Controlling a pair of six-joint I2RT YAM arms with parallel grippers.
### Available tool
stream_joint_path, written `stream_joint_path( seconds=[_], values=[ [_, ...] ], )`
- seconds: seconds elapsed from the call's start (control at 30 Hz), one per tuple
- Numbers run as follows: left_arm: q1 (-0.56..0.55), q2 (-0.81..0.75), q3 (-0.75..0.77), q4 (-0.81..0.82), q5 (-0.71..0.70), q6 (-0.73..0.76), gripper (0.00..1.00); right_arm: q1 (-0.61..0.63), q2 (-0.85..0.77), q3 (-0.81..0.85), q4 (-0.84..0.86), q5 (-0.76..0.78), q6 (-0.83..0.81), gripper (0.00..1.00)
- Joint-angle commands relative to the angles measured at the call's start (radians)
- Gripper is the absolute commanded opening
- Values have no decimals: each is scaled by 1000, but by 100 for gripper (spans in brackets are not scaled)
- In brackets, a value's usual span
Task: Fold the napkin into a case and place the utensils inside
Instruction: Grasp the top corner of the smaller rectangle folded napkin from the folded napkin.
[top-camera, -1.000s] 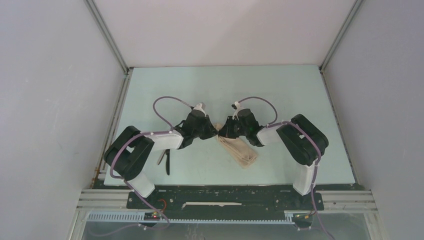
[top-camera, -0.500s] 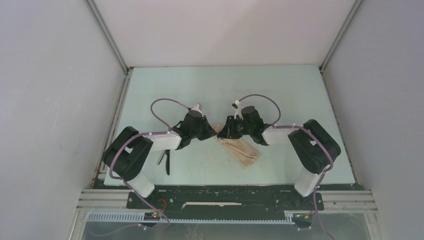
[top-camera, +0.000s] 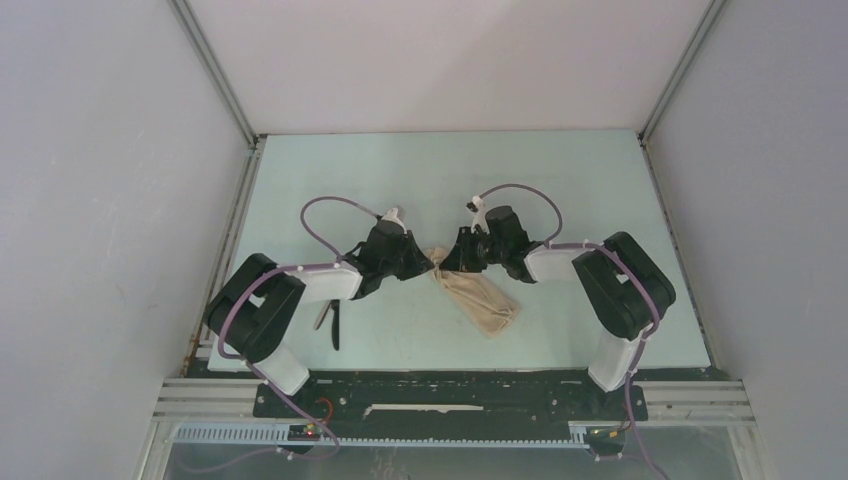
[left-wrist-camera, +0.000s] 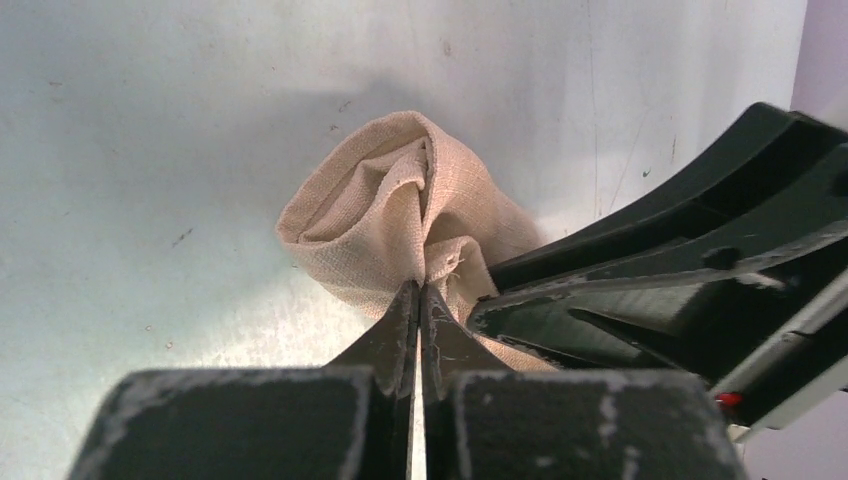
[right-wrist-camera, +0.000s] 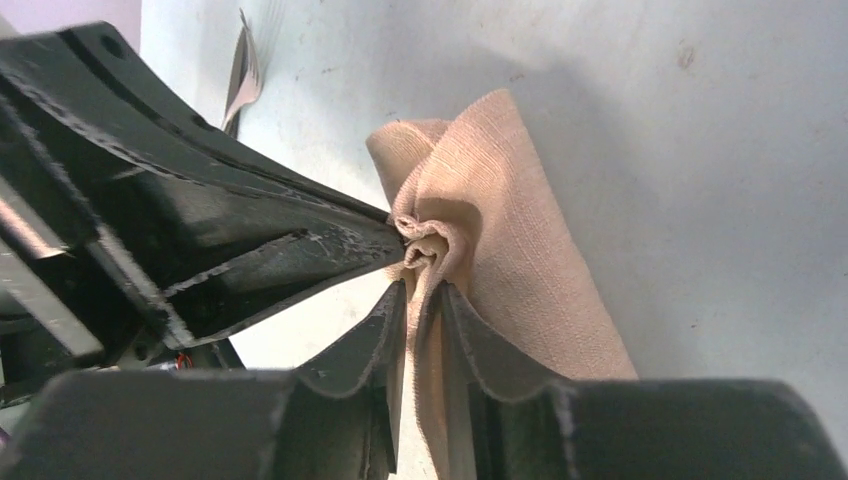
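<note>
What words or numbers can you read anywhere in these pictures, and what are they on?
None. No words, numbers or labels can be read: the napkin is plain cloth, and the table, the left end effector and the right end effector show no writing.

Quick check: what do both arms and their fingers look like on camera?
The left arm and right arm match: black joint housings, white link shells, white base posts, a thin purple cable looping above each wrist. The fingers are black tapered wedges, their edges scuffed whitish.
</note>
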Motion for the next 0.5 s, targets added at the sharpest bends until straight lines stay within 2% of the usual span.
stream_joint_path(
  seconds=[0.0, 0.2, 0.3, 0.4, 0.47],
  values=[
    [1, -48, -16, 33, 12, 11, 0, 25, 27, 27, 12, -27, -18, 24],
    [-2, -58, -16, 42, 28, 10, 0, 72, 83, -7, 139, -15, 57, 7],
    [-4, -39, -27, 72, 71, -29, 0, 103, 142, -29, 325, 35, 89, 3],
    [-2, -47, -63, 125, 101, -90, 0, 101, 189, -9, 367, 102, 142, 2],
    [-2, -78, -82, 127, 83, -98, 0, 89, 185, -18, 324, 129, 144, 9]
  ],
)
